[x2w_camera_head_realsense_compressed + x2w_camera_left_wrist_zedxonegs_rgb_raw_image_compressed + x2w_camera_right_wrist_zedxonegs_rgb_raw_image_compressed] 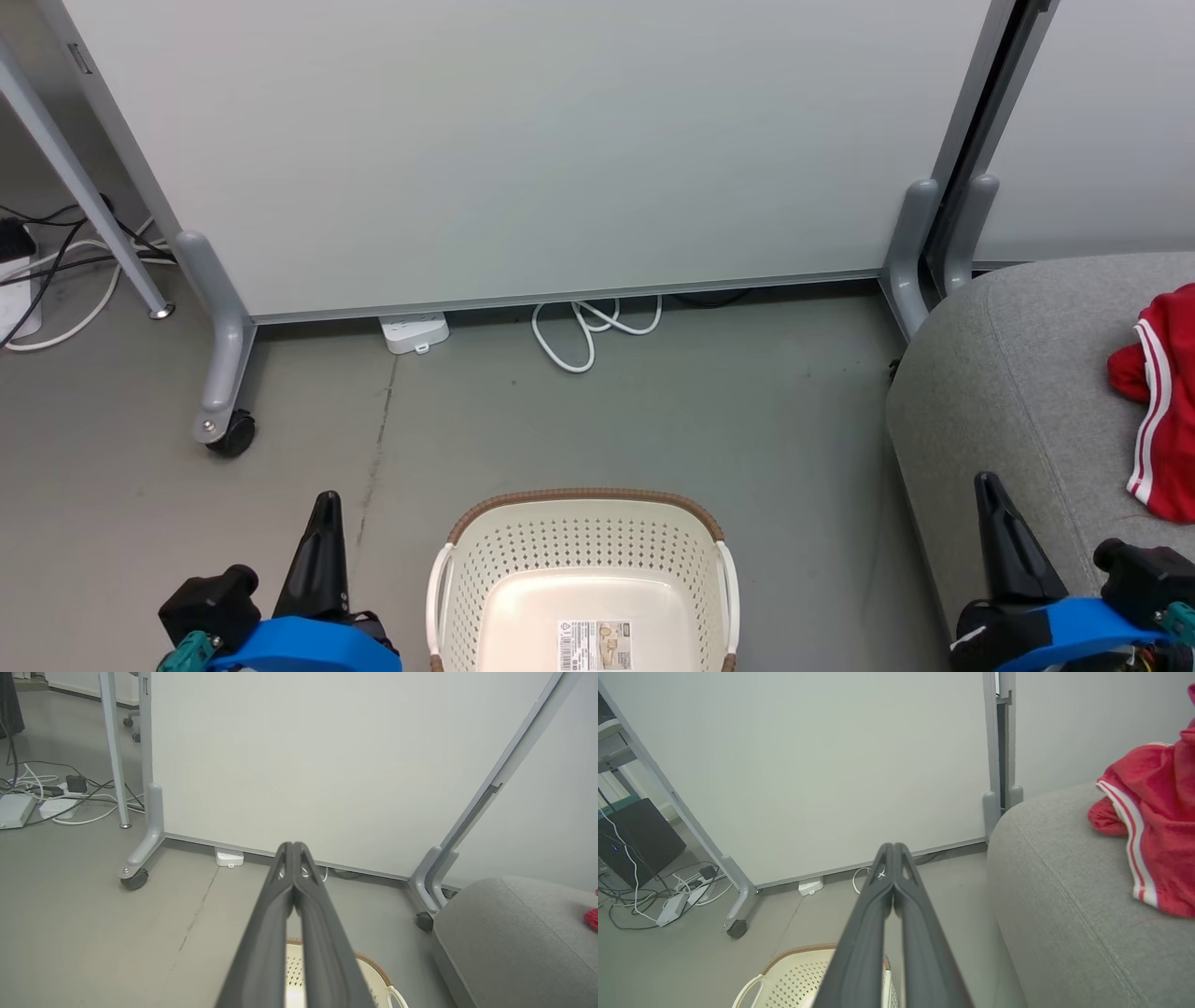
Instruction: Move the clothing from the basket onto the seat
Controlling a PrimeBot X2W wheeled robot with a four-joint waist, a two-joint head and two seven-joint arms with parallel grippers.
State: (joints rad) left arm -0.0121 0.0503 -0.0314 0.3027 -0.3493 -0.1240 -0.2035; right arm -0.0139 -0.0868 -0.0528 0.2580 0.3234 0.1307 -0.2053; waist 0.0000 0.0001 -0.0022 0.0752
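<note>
Red clothing (1162,401) is lying crumpled on the grey fabric seat (1008,373), three o'clock from the perforated basket (583,560); the left gripper (293,847) and right gripper (893,845) are pressing their fingers together.

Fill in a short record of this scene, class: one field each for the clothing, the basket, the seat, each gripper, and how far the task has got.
clothing: red with white stripes, lying crumpled on the seat
seat: grey cushion, to the robot's right
basket: on the floor ahead, no garment inside, paper label on its bottom
left gripper: fingers pressed together, holding nothing
right gripper: fingers pressed together, holding nothing
task: appears done, as the garment is out of the basket and on the seat
</note>
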